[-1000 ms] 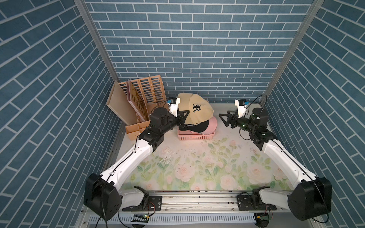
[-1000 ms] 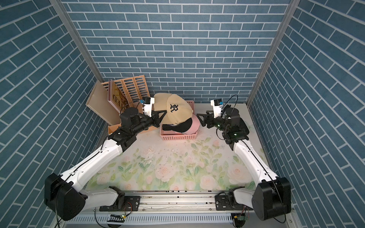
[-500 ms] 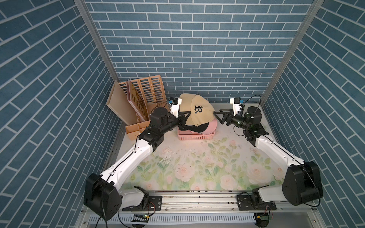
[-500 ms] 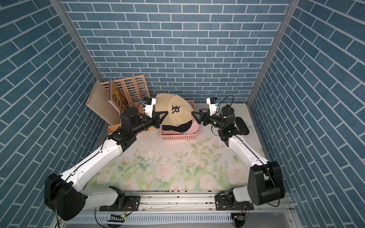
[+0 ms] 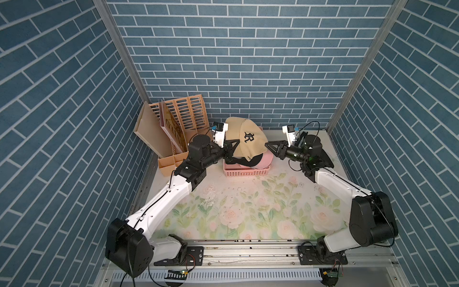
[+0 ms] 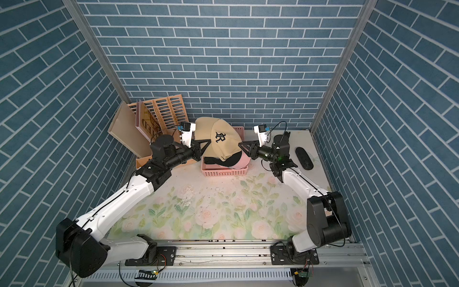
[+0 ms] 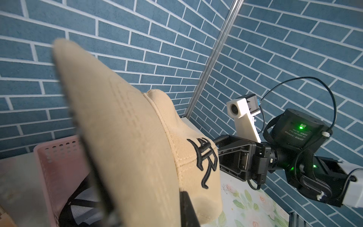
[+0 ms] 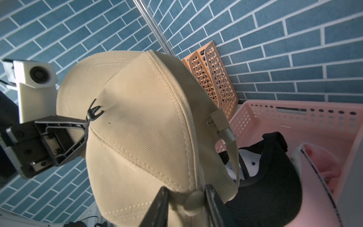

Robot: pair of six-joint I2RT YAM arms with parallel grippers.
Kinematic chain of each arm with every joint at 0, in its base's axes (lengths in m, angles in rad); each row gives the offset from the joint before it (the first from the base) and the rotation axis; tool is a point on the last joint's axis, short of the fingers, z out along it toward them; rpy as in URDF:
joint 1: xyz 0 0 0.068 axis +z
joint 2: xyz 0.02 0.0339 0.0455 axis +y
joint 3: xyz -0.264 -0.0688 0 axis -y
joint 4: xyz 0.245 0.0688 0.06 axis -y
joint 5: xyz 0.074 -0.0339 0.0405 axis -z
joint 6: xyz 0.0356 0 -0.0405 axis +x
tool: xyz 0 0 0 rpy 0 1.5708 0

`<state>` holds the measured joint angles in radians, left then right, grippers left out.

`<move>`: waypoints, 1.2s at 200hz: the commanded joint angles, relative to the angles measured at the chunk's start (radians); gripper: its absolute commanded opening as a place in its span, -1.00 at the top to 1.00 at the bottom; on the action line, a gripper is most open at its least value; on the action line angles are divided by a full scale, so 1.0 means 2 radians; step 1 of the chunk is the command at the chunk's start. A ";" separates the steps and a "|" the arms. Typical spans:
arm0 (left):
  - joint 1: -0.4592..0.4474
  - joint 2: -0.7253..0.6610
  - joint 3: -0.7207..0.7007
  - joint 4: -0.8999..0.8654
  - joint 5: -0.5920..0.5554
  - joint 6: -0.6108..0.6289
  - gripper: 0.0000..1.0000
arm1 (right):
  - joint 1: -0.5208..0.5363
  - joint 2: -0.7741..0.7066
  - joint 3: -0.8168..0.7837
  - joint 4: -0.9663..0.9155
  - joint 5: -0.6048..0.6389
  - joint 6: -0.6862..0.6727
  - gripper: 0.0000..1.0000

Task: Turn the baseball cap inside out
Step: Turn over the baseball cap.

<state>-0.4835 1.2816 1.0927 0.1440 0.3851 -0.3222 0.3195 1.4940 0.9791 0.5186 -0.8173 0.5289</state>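
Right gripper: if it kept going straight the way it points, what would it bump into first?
The tan cap. The right gripper is right at it and seems to pinch the top button on the cap, so nothing else lies in between.

A tan baseball cap [image 5: 249,140] with a black embroidered letter is held up above a pink basket [image 5: 246,172] at the back of a table covered by a floral mat [image 5: 248,206]. The left gripper [image 5: 232,146], jaws closed, grips the cap's edge on the left arm's side. The right gripper [image 5: 269,146] meets the opposite edge, its jaws too small to judge here. A black cap [image 5: 248,162] and a pink cap [image 5: 267,160] lie in the basket beneath. A tan slotted file rack [image 5: 191,116] leans in the back left corner. Blue brick-patterned walls [image 5: 236,62] enclose the space.
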 commanded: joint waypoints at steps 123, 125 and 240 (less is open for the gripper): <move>-0.002 0.061 0.015 -0.069 -0.192 0.036 1.00 | 0.006 -0.097 0.018 -0.119 0.101 -0.041 0.74; -0.001 0.060 0.016 -0.069 -0.187 0.036 1.00 | 0.008 -0.096 0.018 -0.120 0.106 -0.042 0.73; -0.002 0.004 0.024 0.006 -0.104 -0.183 1.00 | 0.067 -0.117 0.003 -0.163 0.258 -0.155 -0.42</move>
<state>-0.4900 1.2984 1.1141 0.0956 0.2359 -0.5289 0.4232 1.3575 1.0130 0.2119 -0.3988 0.3279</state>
